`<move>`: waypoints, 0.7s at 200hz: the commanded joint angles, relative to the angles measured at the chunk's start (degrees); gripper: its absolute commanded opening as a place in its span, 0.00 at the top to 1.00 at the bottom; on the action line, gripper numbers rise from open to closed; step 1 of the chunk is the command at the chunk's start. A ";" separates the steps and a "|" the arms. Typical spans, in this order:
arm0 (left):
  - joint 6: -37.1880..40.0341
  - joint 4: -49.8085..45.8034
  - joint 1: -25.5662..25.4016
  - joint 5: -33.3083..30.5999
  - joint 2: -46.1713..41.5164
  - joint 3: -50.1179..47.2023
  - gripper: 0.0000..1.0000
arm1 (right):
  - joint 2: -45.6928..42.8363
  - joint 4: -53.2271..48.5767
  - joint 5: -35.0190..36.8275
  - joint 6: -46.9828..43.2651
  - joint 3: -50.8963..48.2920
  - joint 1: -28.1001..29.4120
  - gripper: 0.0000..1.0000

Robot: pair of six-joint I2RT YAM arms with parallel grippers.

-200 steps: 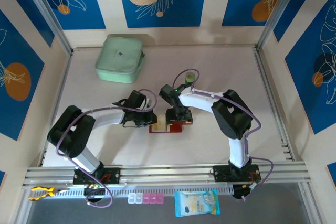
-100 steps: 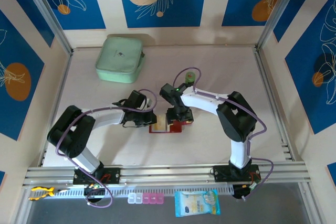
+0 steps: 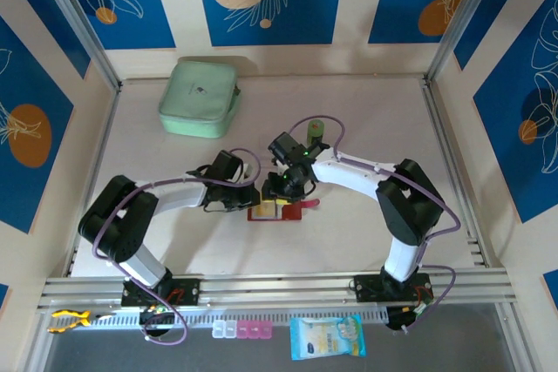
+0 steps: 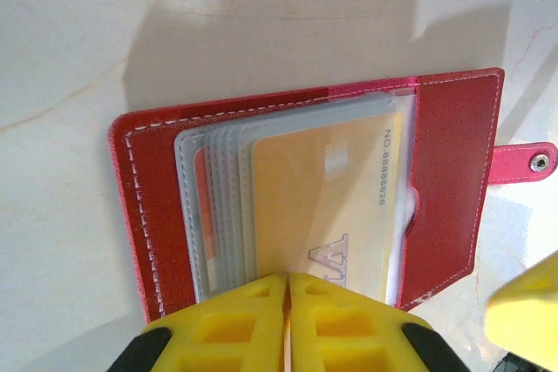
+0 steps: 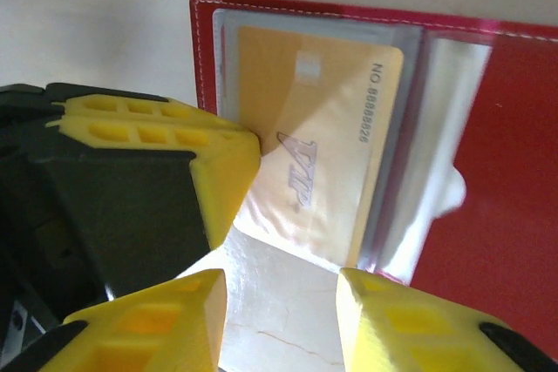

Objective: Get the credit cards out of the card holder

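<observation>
The dark red card holder (image 3: 295, 210) lies open on the table between my arms, its snap tab (image 4: 523, 163) pointing right. A yellowish credit card (image 4: 323, 198) marked VIP sits in the top clear sleeve, and an orange card edge (image 4: 202, 206) shows behind the other sleeves. My left gripper (image 4: 286, 298) is shut, pinching the near edge of the card holder at its sleeves. My right gripper (image 5: 281, 302) hangs open just off the holder's edge, bare table between its fingers. The same card (image 5: 323, 111) and the holder (image 5: 514, 145) lie just beyond them.
A mint-green zip case (image 3: 200, 98) lies at the back left. A blue packet (image 3: 327, 337) and small pink and white pieces (image 3: 242, 329) sit in front of the rail. Metal frame rails border the table on both sides.
My right gripper has risen a little and moved left toward the left gripper and its jaws have narrowed; its elbow has swung to the right. The left gripper and the holder have stayed put.
</observation>
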 commanded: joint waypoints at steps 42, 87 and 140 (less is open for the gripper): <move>-0.34 -2.24 -0.14 -1.69 -0.24 -1.79 0.89 | 2.81 5.25 -4.42 1.26 -2.90 -1.41 0.68; -0.43 -2.39 -0.14 -1.69 -0.43 -1.79 0.89 | 3.84 5.29 -3.70 0.70 -3.47 -1.77 0.69; -0.43 -2.98 -0.14 -1.34 -0.97 -1.35 0.89 | 4.94 6.55 -3.94 0.60 -4.54 -2.09 0.70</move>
